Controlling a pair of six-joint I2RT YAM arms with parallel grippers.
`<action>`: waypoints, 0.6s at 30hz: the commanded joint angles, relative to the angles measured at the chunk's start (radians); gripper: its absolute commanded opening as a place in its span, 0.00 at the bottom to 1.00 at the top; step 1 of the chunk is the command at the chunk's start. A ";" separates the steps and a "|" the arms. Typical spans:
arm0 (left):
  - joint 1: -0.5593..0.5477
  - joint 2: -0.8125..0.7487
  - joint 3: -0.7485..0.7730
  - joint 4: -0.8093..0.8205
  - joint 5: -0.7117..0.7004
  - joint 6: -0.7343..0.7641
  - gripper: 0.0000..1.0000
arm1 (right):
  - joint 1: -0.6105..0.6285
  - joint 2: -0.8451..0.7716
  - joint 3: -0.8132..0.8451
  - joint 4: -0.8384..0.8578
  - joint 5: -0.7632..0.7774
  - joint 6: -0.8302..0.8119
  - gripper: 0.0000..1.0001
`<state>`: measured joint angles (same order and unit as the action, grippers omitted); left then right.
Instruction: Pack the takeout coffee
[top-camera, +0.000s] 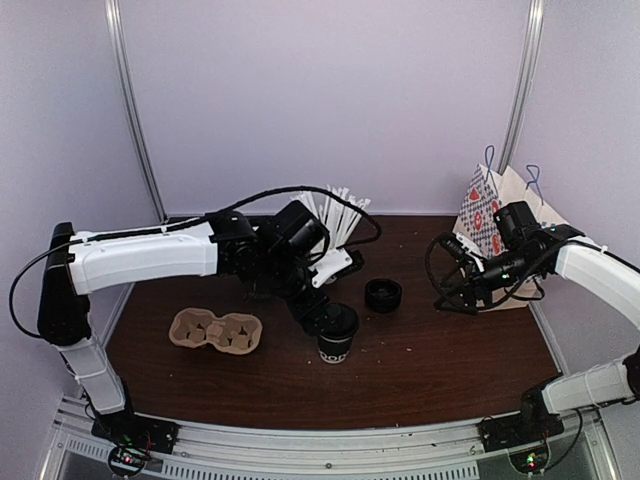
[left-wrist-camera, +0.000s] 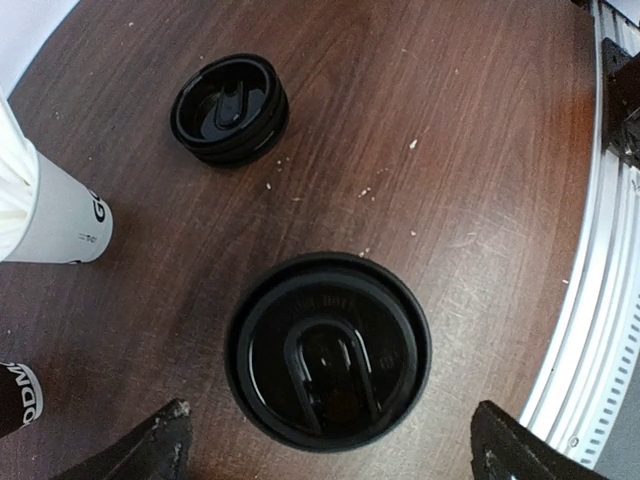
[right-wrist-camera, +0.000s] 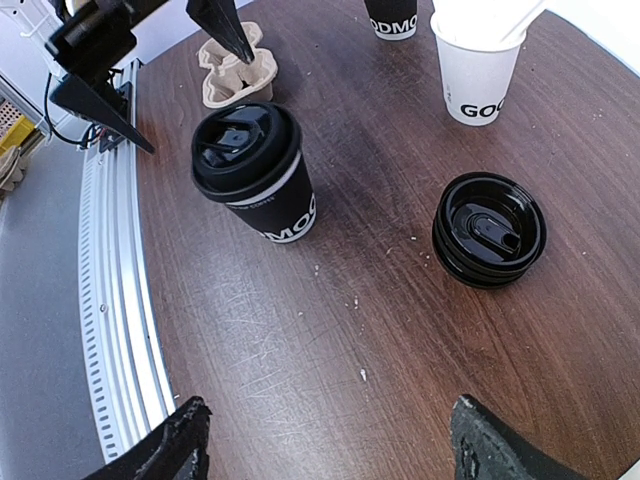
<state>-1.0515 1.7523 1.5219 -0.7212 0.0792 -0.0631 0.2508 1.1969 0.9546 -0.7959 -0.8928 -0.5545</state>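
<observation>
Takeout coffee (top-camera: 338, 337): lid on, standing upright on the counter (top-camera: 430, 360), bottom centre of the top view, not packed yet.
Left gripper (left-wrist-camera: 330, 415): spread wide, holding nothing. It hangs straight over the lid. One finger shows at each bottom corner of the left wrist view, both clear of the rim.
Right gripper (right-wrist-camera: 330, 405): wide apart and empty, high over bare counter at the right of the top view, just in front of the paper bag (top-camera: 490, 205).
Nearby: the cup carrier (top-camera: 215, 330) lies left of the coffee. A stack of lids (top-camera: 383, 295) sits just above and right of it, not touching. The cup of straws (top-camera: 335, 215) stands behind.
Step in hand, as I judge it: take hold of the coffee to move it for packing, probably into the carrier.
How to do it well: keep the lid centred between my fingers and come straight down past the rim.
Grip: close on the paper wall, not on the plastic lid, which could pop off. Squeeze only enough to hold, since the cup will crush.
Lift: go straight up and keep it upright.
Risk: an off-centre close would tip it towards the lids.
</observation>
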 joint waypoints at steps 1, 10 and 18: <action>-0.009 0.041 0.029 0.024 -0.040 -0.046 0.98 | -0.004 0.008 -0.012 0.025 -0.012 0.019 0.81; 0.010 0.094 0.059 0.041 -0.001 -0.097 0.95 | 0.093 0.126 -0.045 0.161 -0.110 0.337 0.67; 0.096 0.031 -0.060 0.182 0.172 -0.265 0.87 | 0.246 0.364 0.099 0.106 -0.244 0.520 0.58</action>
<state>-0.9997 1.8286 1.5162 -0.6472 0.1413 -0.2153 0.4393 1.4712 0.9527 -0.6594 -1.0374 -0.1467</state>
